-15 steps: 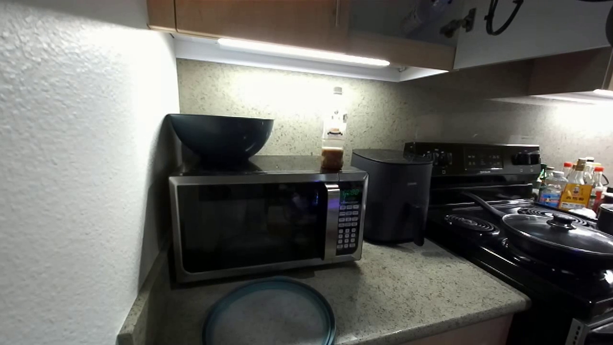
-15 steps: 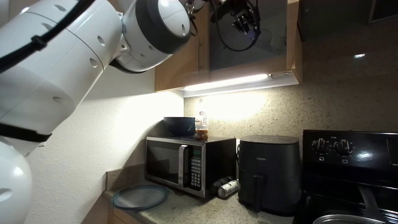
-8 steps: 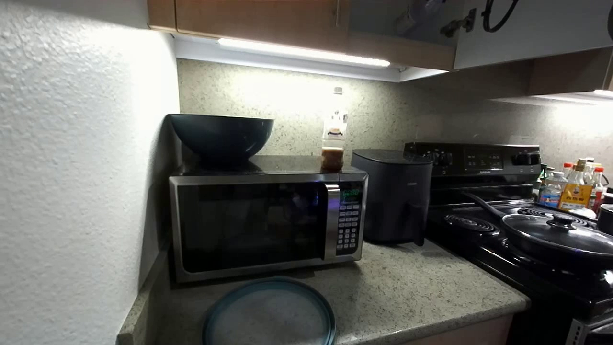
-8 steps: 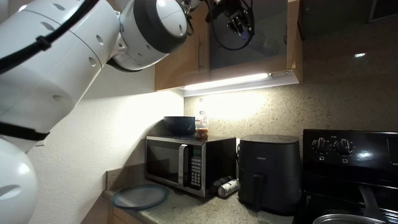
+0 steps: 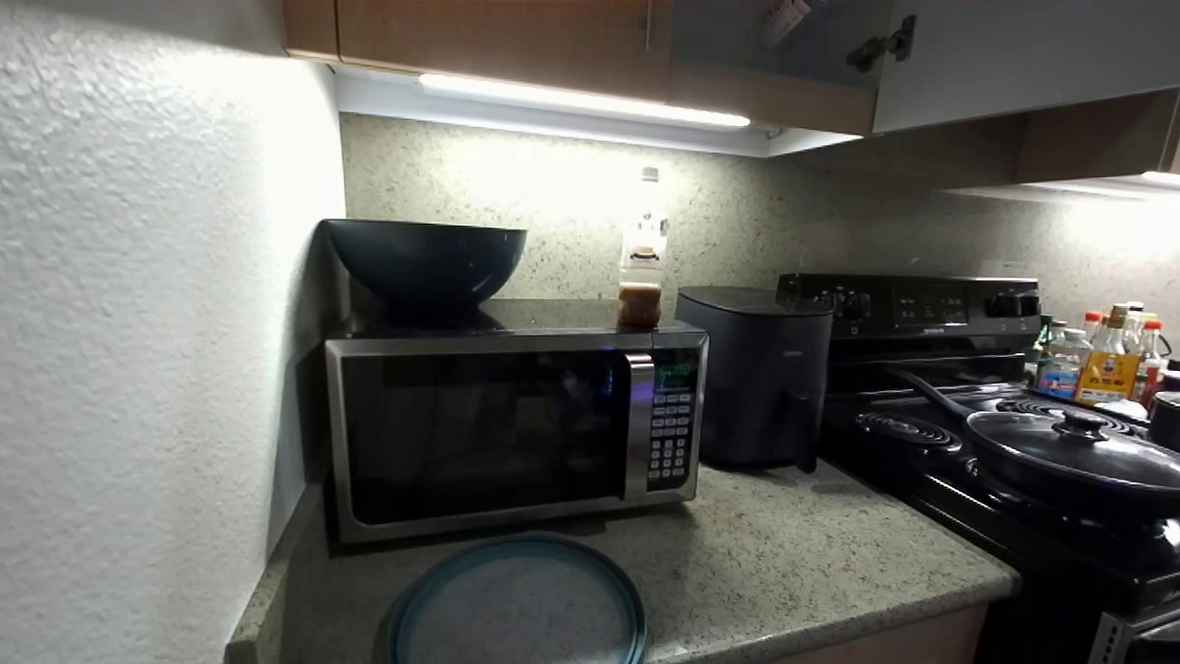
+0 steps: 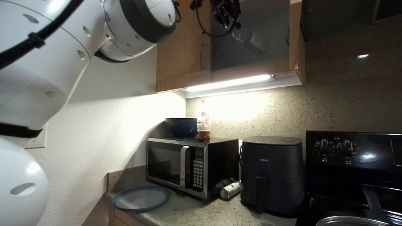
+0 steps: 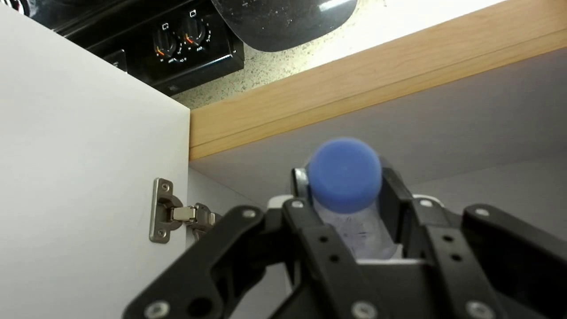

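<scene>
My gripper is shut on the neck of a clear bottle just below its blue cap. The cap faces the wrist camera. In an exterior view the gripper is high up in front of the upper cabinet's grey opening, and the bottle hangs tilted, its base pointing down and right. A pale label shows on it. Part of the bottle also shows at the top of an exterior view, within the cabinet opening. How deep it is inside is unclear. The white cabinet door stands open on its hinge.
The cabinet's wooden bottom edge runs beside the gripper. Below stand a microwave with a dark bowl and a bottle on top, an air fryer, a round lid and a stove with a covered pan.
The arm and gripper have moved left and up in an exterior view, carrying the bottle, which now shows more plainly. The dark cable has left the top of an exterior view.
</scene>
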You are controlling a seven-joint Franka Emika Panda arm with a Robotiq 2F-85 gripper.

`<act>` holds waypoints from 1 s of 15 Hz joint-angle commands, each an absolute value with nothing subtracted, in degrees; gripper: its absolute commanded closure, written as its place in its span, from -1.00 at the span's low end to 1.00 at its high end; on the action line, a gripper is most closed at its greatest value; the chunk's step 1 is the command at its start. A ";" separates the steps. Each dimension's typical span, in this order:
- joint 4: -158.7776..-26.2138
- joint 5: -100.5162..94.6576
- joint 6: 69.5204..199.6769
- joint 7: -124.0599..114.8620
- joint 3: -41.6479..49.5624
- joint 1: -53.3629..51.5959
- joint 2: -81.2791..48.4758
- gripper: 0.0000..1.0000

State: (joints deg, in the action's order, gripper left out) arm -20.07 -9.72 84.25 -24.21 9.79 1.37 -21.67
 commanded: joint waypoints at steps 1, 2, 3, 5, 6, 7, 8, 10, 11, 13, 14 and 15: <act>-20.08 -9.92 84.21 -24.18 9.36 1.63 -21.82 0.18; -20.08 -9.92 84.22 -24.18 9.38 1.70 -22.09 0.18; -20.08 -9.92 84.22 -24.18 9.38 1.71 -22.29 0.18; -20.09 -9.53 83.72 -23.82 9.11 1.70 -22.28 0.68; -20.09 -8.97 82.31 -23.07 8.59 1.38 -21.71 0.68; -20.09 -8.62 80.88 -22.97 8.24 1.02 -21.21 0.68; -20.08 -8.38 78.98 -23.48 7.92 0.65 -20.51 0.68; -20.04 -8.06 75.00 -24.78 7.21 -0.05 -19.22 0.68; -20.02 -7.53 72.53 -25.23 6.70 -0.36 -18.46 0.68; -19.99 -6.80 67.57 -26.08 5.83 -1.17 -17.03 0.68; -19.97 -6.45 65.10 -26.83 5.42 -1.59 -16.40 0.68; -19.97 -5.77 62.82 -27.69 4.96 -1.80 -15.71 0.68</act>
